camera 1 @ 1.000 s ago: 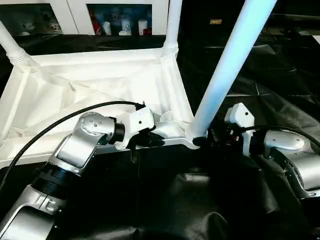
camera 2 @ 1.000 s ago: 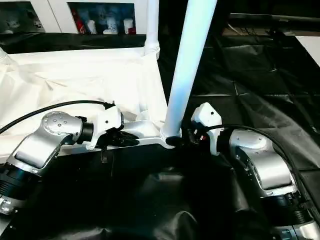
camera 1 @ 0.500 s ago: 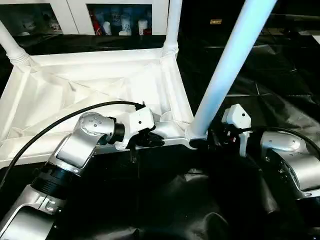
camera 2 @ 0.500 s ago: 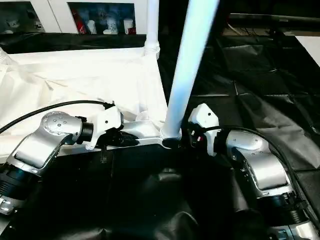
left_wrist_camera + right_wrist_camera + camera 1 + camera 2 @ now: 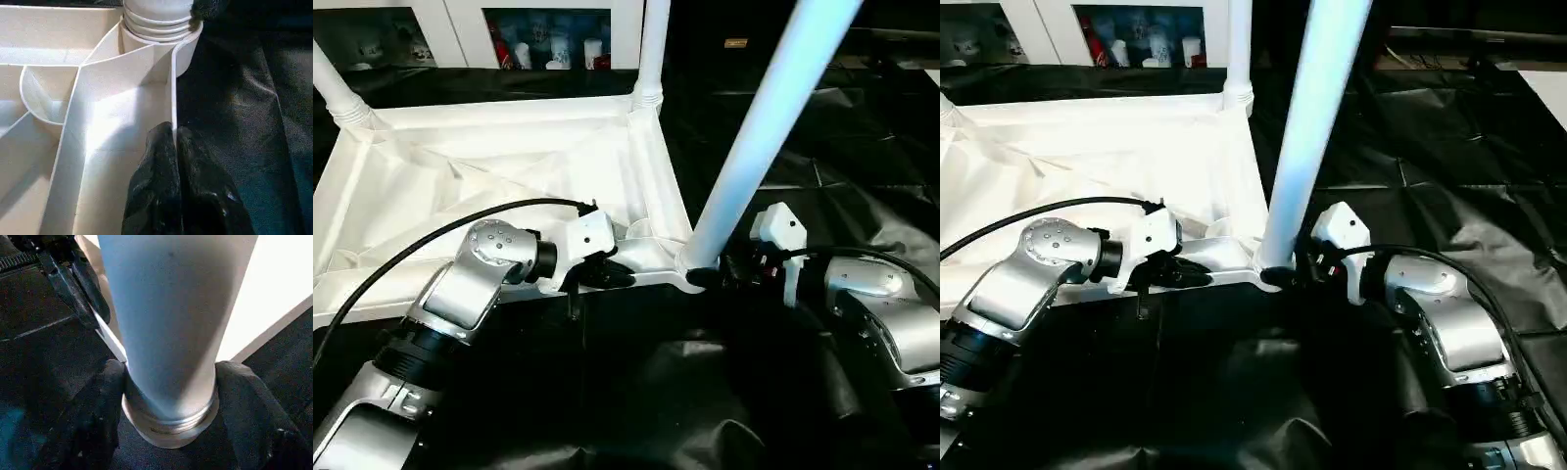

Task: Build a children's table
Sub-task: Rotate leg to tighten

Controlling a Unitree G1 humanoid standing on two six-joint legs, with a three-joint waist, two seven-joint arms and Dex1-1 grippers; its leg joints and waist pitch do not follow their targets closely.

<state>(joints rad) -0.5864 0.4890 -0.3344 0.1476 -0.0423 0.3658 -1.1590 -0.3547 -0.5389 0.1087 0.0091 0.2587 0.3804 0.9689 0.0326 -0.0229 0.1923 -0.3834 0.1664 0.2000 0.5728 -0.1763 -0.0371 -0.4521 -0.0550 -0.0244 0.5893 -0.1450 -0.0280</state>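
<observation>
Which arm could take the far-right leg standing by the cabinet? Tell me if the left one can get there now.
Probably not as things stand. The left gripper is shut on the tabletop's near rim, steadying it while the right gripper clasps the near leg. The far-right leg stands across the whole tabletop; nothing blocks it.

A worktop draped in crinkled black plastic sheeting (image 5: 862, 147) is seen; the upturned white plastic square tabletop (image 5: 460, 166) is laid directly on it.
</observation>
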